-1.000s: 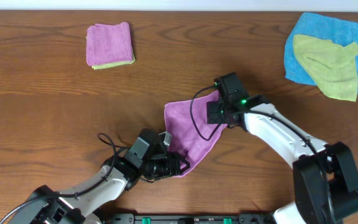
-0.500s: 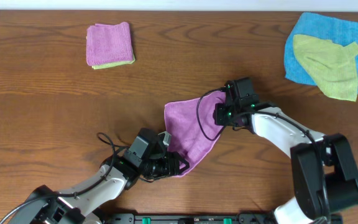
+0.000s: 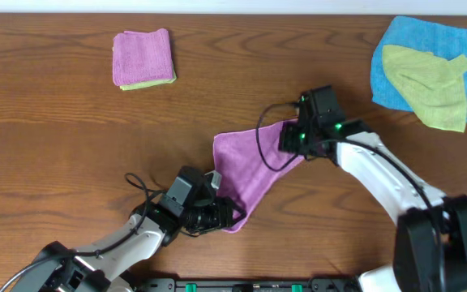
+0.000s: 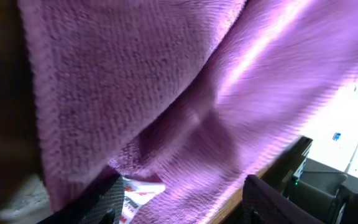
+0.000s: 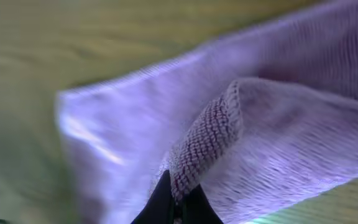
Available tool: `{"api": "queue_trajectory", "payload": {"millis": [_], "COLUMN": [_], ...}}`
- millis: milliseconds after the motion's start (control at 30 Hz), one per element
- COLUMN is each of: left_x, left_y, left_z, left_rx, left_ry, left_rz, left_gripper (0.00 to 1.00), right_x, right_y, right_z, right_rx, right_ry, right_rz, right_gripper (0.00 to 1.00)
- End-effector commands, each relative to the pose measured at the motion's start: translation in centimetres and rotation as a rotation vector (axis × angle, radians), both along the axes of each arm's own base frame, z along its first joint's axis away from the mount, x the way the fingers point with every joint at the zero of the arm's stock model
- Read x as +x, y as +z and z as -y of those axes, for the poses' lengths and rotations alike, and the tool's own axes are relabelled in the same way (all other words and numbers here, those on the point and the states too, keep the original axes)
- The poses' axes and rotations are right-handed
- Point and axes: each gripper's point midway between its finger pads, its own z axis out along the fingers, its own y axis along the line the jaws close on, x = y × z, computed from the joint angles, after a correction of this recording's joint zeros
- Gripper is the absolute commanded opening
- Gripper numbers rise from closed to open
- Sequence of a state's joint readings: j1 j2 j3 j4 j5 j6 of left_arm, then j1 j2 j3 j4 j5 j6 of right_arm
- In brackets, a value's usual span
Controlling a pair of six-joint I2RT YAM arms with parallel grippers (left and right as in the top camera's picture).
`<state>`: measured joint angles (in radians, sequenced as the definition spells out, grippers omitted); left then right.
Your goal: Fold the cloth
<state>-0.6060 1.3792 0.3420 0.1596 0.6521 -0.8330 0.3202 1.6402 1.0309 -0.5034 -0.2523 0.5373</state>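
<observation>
Much of the cloth point(image 3: 254, 166) is hard to read: in the left wrist view it lies close before the lens, filling much of the frame with blurred violet pile point(image 4: 166, 81), and only a scrap of its white tag point(image 4: 138, 190) peeps out below a fold. The left pincer point(image 3: 232, 215) sits at the cloth's near corner; two dark fingers point(image 4: 272, 202) show at the bottom edge with cloth between them, their tips covered, so I cannot tell whether it grips. The right pincer point(image 3: 290, 138) is at the far corner, and in its own view the tips point(image 5: 176, 202) are pressed narrow together on a raised, rolled edge of the cloth point(image 5: 278, 143); the surroundings there are out of focus.

From overhead the cloth lies near the middle of the desk point(image 3: 71, 138), stretched diagonally between the two pincers, partly hidden under the right arm, with a dark cable point(image 3: 262, 150) looped across it.

Well apart, at the far left, a folded pink-purple cloth point(image 3: 143, 57) lies on a yellow-green layer. At the far right a blue cloth point(image 3: 460, 40) carries a crumpled yellow-green cloth point(image 3: 428, 85)
</observation>
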Motion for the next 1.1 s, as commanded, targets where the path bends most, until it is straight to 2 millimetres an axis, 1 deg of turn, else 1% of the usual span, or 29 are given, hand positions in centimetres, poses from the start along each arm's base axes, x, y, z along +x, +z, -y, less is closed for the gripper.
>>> {"api": "queue_trajectory", "payload": {"millis": [0, 67, 200, 233, 267, 300, 367, 433, 533, 567, 633, 667, 733, 800, 833, 933, 1067], "left_x": [0.0, -0.1, 0.0, 0.0, 0.0, 0.0, 0.0, 0.0, 0.0, 0.0, 0.0, 0.0, -0.1, -0.1, -0.1, -0.1, -0.3], "left_y": [-2.2, -2.2, -2.2, -2.2, -2.2, -2.2, -2.2, -2.2, -2.2, -2.2, -2.2, -2.2, -2.2, -2.2, -2.2, -2.2, -2.1], "left_z": [-1.9, -1.9, -1.9, -1.9, -2.0, -1.9, -1.9, -1.9, -2.0, -2.0, -2.0, -2.0, -1.9, -2.0, -1.9, -1.9, -1.8], "left_rx": [0.099, 0.099, 0.099, 0.099, 0.099, 0.099, 0.099, 0.099, 0.1, 0.1, 0.1, 0.099, 0.099, 0.099, 0.099, 0.099, 0.086], "left_ry": [0.041, 0.041, 0.041, 0.041, 0.041, 0.041, 0.041, 0.041, 0.041, 0.041, 0.041, 0.041, 0.041, 0.041, 0.041, 0.041, 0.031], "left_rz": [-0.008, -0.008, -0.007, -0.008, -0.008, -0.008, -0.007, -0.007, -0.007, -0.008, -0.008, -0.008, -0.008, -0.008, -0.008, -0.008, -0.017], "left_gripper": [0.63, 0.63, 0.63, 0.64, 0.64, 0.64, 0.63, 0.64, 0.64, 0.63, 0.64, 0.64, 0.64, 0.63, 0.64, 0.64, 0.64], "right_x": [0.1, -0.1, -0.1, -0.2, -0.3, -0.4, -0.3, 0.0, 0.5, 0.7, 0.6, 0.3, -0.5, -0.6, -0.5, -0.3, 0.8], "right_y": [1.2, 1.1, 0.9, 0.9, 0.9, 1.0, 1.2, 1.6, 2.0, 2.1, 2.0, 1.6, 0.7, 0.2, 0.1, -1.0, -3.3], "right_z": [-1.1, -1.5, -1.6, -1.9, -2.2, -2.6, -3.3, -4.0, -4.7, -4.6, -4.4, -3.8, -1.8, -1.2, -1.4, -2.6, -2.2], "right_rx": [0.061, 0.042, -0.036, -0.043, -0.047, -0.047, -0.037, -0.022, -0.016, -0.023, -0.06, -0.1, -0.203, -0.279, -0.302, -0.285, -0.177], "right_ry": [-0.143, -0.148, -0.16, -0.153, -0.144, -0.135, -0.121, -0.11, -0.103, -0.107, -0.055, -0.038, -0.007, 0.145, 0.243, 0.502, 0.529], "right_rz": [-0.038, -0.031, 0.012, 0.016, 0.019, 0.025, 0.043, 0.072, 0.111, 0.12, 0.136, 0.129, 0.101, 0.136, 0.165, 0.221, 0.19], "right_gripper": [0.01, 0.01, 0.27, 0.32, 0.41, 0.46, 0.47, 0.5, 0.5, 0.47, 0.44, 0.44, 0.46, 0.51, 0.55, 0.56, 0.55]}}
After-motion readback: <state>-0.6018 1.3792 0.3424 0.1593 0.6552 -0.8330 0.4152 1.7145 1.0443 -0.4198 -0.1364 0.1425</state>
